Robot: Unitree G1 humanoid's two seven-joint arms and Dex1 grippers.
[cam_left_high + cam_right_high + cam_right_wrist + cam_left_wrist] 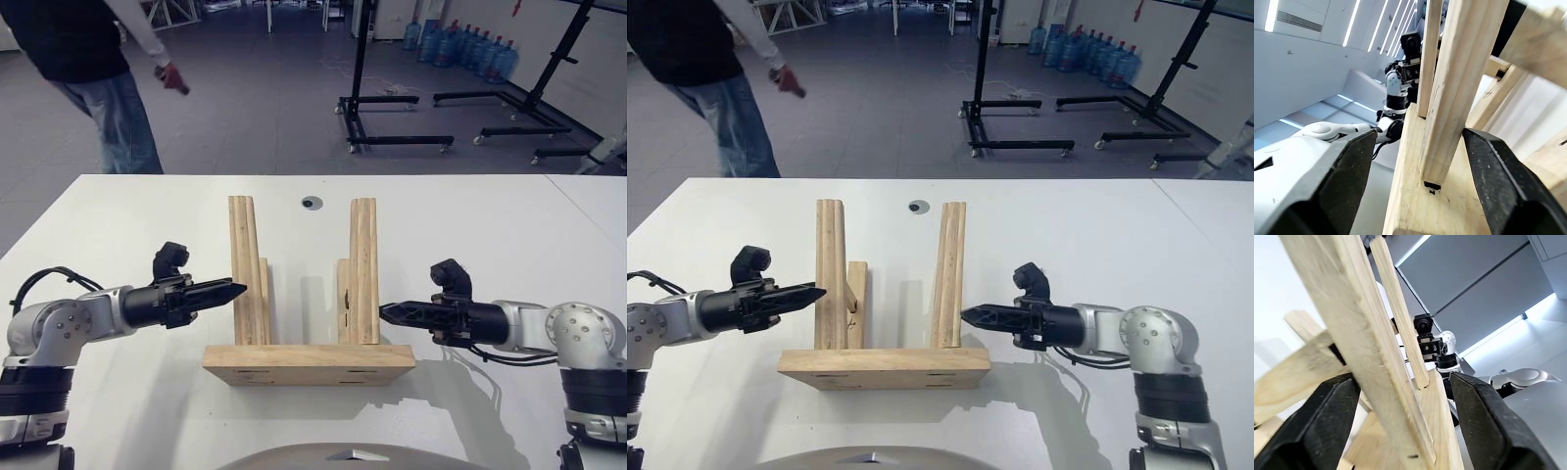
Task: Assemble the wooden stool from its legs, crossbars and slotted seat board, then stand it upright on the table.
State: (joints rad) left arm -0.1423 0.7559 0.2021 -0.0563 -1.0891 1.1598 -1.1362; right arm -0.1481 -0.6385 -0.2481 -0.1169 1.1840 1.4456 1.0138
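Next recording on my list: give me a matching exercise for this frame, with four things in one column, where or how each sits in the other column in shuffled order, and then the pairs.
Things
1. seat board
2. left gripper
3. right gripper
4. dark round spot

Places or states
A. on the table, beyond the wooden parts
B. fingers open around the right leg
C. standing on edge, nearest the robot, legs reaching level away from it
D. fingers open around the left leg

Pairs: 1-C, 2-D, 3-B, 4-A
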